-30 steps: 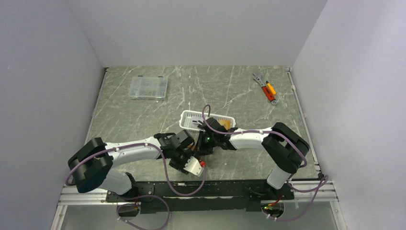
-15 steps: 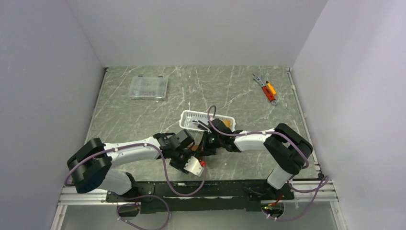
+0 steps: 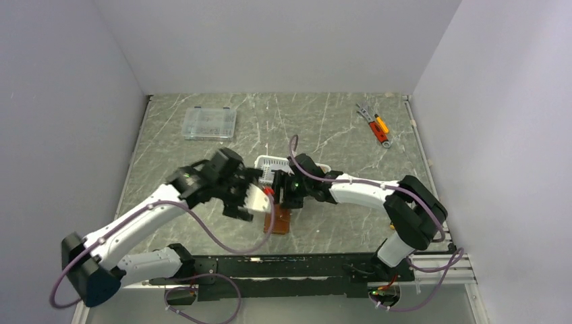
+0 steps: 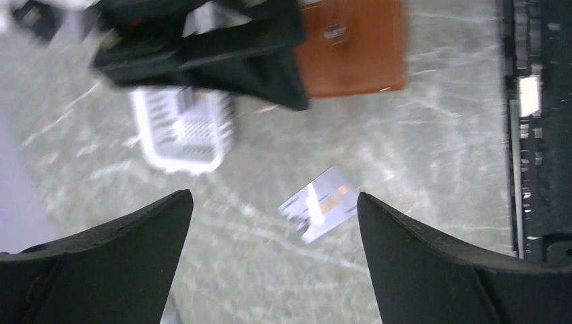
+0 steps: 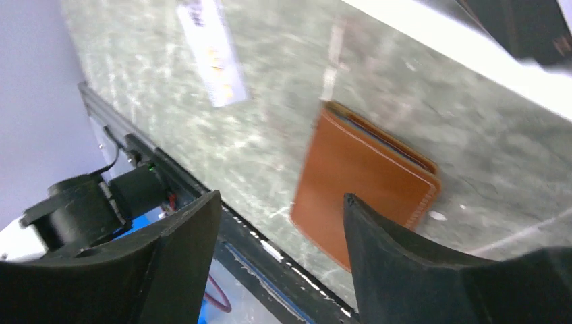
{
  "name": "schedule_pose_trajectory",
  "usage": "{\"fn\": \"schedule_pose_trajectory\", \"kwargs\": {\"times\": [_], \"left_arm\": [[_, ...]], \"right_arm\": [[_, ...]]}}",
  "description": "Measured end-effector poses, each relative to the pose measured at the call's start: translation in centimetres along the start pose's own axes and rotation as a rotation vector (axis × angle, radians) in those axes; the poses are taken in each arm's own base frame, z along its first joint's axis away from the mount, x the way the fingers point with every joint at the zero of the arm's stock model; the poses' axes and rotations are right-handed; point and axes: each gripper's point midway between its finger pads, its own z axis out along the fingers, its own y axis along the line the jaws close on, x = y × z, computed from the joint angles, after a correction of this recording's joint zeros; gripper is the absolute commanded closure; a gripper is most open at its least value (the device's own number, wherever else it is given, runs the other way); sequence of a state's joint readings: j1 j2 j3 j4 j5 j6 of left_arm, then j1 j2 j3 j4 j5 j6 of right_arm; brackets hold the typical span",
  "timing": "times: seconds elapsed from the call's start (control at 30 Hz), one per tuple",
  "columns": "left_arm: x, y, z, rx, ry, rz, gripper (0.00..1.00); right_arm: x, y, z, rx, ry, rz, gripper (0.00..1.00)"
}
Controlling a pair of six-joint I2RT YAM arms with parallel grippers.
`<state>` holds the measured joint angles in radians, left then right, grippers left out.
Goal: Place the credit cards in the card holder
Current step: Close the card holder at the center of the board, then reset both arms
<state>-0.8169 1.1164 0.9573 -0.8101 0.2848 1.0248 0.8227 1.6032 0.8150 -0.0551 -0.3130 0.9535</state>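
Now, neither arm has hold of anything. The left gripper hangs above the marbled grey-green table with its black fingers spread as wide as they go and nothing between them. The right gripper is likewise well parted and empty.

The small brown leather folding card holder lies folded shut and flat on the table, close to the middle of the near edge and directly beneath the right gripper. A thin grey-white striped rectangular card lies loose on the table near it, towards the left side. It is under the left gripper and does not touch the card holder.

Farther from the near edge stands a white slotted plastic basket; whether more cards lie in it is too blurred to tell. A clear plastic compartment box sits near the far left corner and some orange-handled hand tools near the far right corner, both well apart from the work.

I judge the step in hand to be the release of the card holder: each arm is lifting away from it and nothing is gripped. The card holder is shut, and the next move probably calls for the right gripper to draw back to its side. Meanwhile the left gripper would draw back to the left, leaving the card on the table. A card that thin, flat on a hard top, will likely need one edge tipped up or slid before the fingers can close on it.
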Motion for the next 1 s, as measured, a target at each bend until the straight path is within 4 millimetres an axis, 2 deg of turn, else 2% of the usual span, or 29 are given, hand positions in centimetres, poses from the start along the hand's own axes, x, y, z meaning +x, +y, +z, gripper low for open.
{"fn": "schedule_pose_trajectory", "kwargs": {"times": [0.03,0.1,0.17,0.3,0.37,0.43,0.5,0.57,0.63,0.7,0.77,0.83,0.93,1.0], "left_arm": [[0.2,1.4,-1.8,-0.051,-0.01,-0.037,0.01],[0.8,3.6,-4.9,-0.156,-0.013,-0.104,0.01],[1.7,5.5,-8.2,-0.28,-0.005,-0.173,0.01],[4.5,6.5,-12.7,-0.505,0.011,-0.323,0.01],[6.6,6.6,-14.3,-0.595,0.026,-0.44,0.01],[9.0,7.2,-15.5,-0.68,0.028,-0.566,0.01],[12.4,7.9,-16.0,-0.741,0.041,-0.726,0.0],[15.5,8.6,-15.8,-0.768,0.04,-0.865,0.01],[18.5,9.0,-14.7,-0.777,0.029,-0.986,0.01],[21.0,8.4,-13.2,-0.782,0.008,-1.091,0.01],[23.1,7.1,-11.2,-0.787,-0.021,-1.19,0.01],[24.3,6.0,-9.3,-0.787,-0.047,-1.248,0.01],[25.4,4.9,-6.6,-0.79,-0.086,-1.293,0.0],[25.8,4.6,-5.6,-0.828,-0.119,-1.285,0.01]], "right_arm": [[-0.8,1.1,-0.6,-0.012,-0.014,-0.031,0.02],[-2.1,3.4,-1.8,-0.045,-0.039,-0.079,0.0],[-3.8,6.6,-3.6,-0.097,-0.08,-0.146,0.0],[-7.1,12.2,-8.0,-0.19,-0.193,-0.271,0.0],[-8.9,12.8,-10.8,-0.193,-0.279,-0.306,0.0],[-11.4,11.4,-13.5,-0.145,-0.377,-0.298,0.0],[-15.5,7.5,-16.9,-0.028,-0.541,-0.237,0.0],[-19.1,1.3,-20.7,0.15,-0.735,-0.144,0.0],[-20.3,-5.3,-23.5,0.346,-0.905,-0.084,0.0],[-18.9,-11.4,-24.5,0.539,-1.014,-0.092,0.01],[-17.0,-16.6,-24.2,0.698,-1.086,-0.136,0.0],[-14.2,-22.4,-23.4,0.877,-1.096,-0.167,0.0],[-11.7,-27.8,-24.1,1.06,-1.088,-0.136,0.0],[-11.7,-29.1,-25.5,1.103,-1.151,-0.076,0.0]]}}
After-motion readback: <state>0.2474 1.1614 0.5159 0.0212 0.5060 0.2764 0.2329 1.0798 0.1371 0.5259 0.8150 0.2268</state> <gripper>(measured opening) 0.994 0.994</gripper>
